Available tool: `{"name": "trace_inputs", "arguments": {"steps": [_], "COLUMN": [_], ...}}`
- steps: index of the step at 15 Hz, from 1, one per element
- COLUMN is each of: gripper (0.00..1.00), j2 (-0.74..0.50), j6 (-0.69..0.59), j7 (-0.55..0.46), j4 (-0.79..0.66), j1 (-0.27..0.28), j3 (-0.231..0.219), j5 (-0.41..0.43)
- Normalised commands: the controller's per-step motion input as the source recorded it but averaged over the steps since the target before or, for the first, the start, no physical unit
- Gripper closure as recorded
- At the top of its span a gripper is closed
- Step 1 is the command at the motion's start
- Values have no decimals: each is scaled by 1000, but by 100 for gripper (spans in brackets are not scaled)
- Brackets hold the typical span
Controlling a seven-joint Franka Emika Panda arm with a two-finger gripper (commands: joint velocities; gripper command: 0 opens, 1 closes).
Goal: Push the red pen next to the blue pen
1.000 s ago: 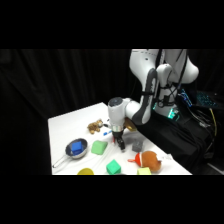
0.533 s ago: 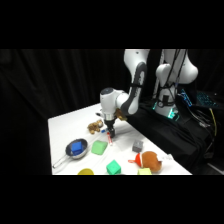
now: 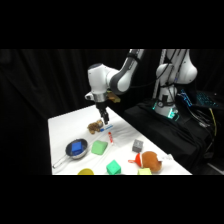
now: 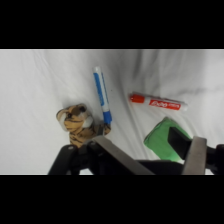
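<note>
The red pen point(image 4: 157, 102) lies on the white table, its pale end pointing away from the blue pen point(image 4: 102, 97), which lies a short gap to its left at an angle. In the side view the blue pen point(image 3: 106, 129) is just behind the red pen point(image 3: 110, 138). My gripper point(image 3: 104, 120) hangs above the table over the pens and holds nothing. In the wrist view the gripper point(image 4: 147, 142) is open, with both pens lying beyond its fingertips point(image 4: 196, 150).
A small tiger plush point(image 4: 78, 124) touches the blue pen's near end. A green block point(image 4: 162, 140) lies close to the red pen. A bowl with a blue block point(image 3: 76, 148), a grey block point(image 3: 137, 145), an orange plush point(image 3: 148, 160) and another green block point(image 3: 113, 167) sit nearer the front.
The arm has swung from the table's middle towards the back left and risen, so the gripper now hangs over the tiger plush and pens. The pens have shifted a little; the other objects have not moved.
</note>
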Motion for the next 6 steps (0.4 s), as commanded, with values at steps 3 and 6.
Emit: {"name": "trace_inputs", "arguments": {"steps": [3,6], "gripper": [0,0], "j2": [-198,-61], "j6": [-726,-570], "j7": [-225,-144], "j4": [442,443], "j1": [-108,-76], "j3": [68,48], "j5": [53,-14]}}
